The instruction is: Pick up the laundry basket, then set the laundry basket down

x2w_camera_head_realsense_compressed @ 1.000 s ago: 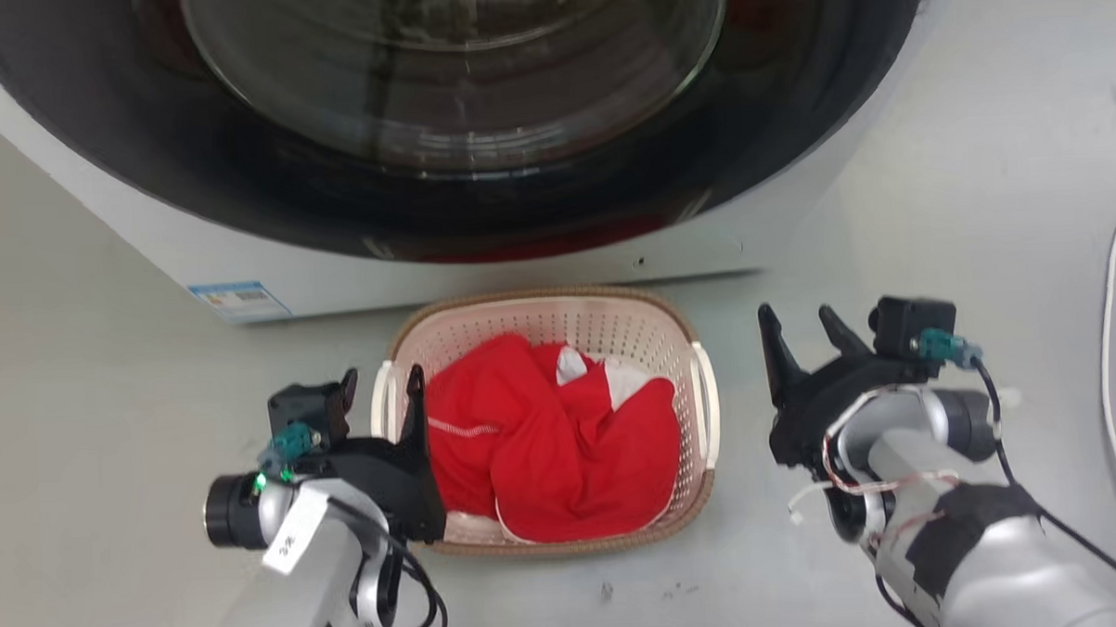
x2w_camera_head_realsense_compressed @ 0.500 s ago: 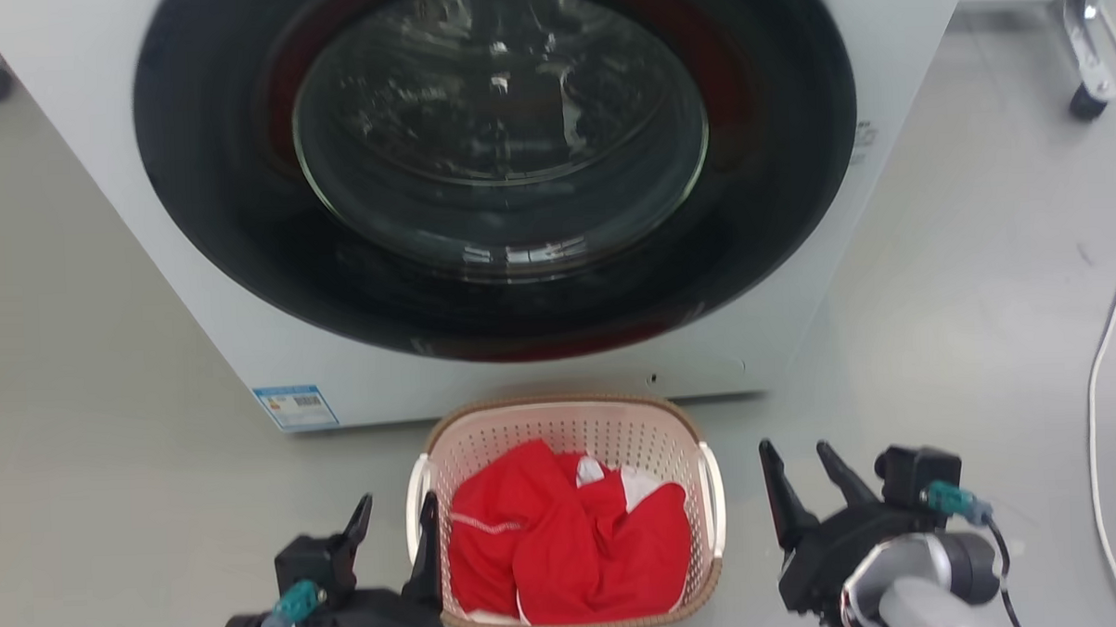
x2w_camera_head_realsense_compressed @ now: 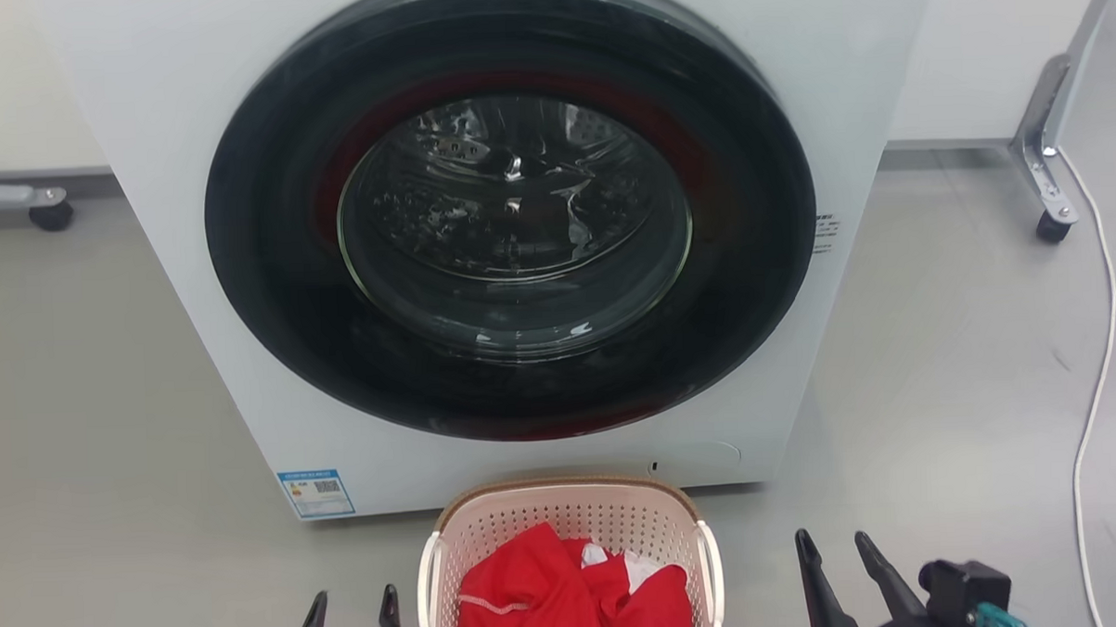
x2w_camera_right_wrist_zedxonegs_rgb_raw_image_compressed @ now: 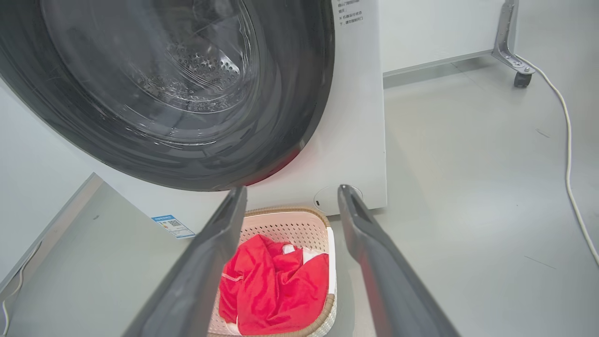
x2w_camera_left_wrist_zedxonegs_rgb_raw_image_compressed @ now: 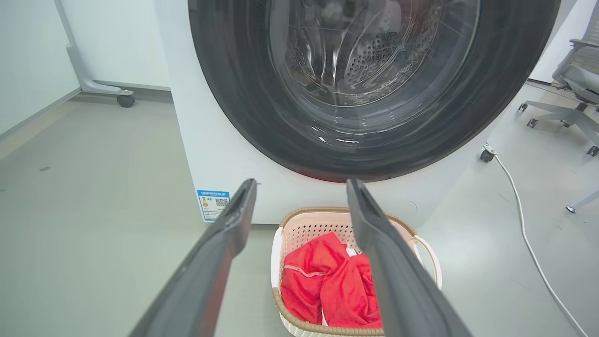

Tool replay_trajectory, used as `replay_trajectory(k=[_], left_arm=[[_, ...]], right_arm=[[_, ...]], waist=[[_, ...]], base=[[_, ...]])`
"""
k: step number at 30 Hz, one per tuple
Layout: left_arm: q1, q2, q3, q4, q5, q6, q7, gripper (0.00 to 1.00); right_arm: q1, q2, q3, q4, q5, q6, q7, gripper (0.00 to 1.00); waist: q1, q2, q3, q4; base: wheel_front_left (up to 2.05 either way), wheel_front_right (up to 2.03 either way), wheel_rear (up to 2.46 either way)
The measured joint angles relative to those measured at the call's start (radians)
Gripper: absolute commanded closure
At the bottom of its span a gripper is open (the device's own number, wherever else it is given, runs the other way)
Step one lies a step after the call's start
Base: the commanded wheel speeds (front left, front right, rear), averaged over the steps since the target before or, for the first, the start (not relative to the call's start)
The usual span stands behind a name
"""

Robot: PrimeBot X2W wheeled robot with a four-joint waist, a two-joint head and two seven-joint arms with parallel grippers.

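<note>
Left claw, right claw: both parted, empty, flanking laundry basket, clear of it.

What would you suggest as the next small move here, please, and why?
Probably ease the left end effector inward onto the laundry basket's white left handle: the basket sits on the floor, unheld, with this and the right end effector both open beside it.

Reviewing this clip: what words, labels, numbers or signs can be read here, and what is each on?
Blue-edged sticker, low on the washing machine front: a code square and fine print, too small to read.
Dark printed lines near the front's right edge: characters, too blurred to quote.
No other text seen.
</note>
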Motion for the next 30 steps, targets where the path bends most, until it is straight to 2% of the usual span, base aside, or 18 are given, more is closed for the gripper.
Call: replay_trajectory(k=[8,14,30], left_arm=[[0.084,-0.017,0.061,-0.119,0.068,0.000,0.000,0.00],[0.118,-0.023,0.092,-0.179,0.110,0.000,0.000,0.00],[0.142,-0.038,0.113,-0.256,0.163,0.000,0.000,0.00]], right_arm=[[0.127,0.034,-0.119,-0.142,-0.125,0.000,0.000,0.00],[0.169,0.052,-0.170,-0.231,-0.206,-0.002,0.000,0.00],[0.222,0.081,-0.226,-0.366,-0.328,-0.003,0.000,0.00]], waist=[[0.0001,0.0001,-0.023,-0.016],[0.0001,0.0002,-0.022,-0.021],[0.0003,0.0002,-0.012,-0.025]], base=[[0.00,0.00,0.00],[0.00,0.00,0.00],[0.00,0.00,0.00]])
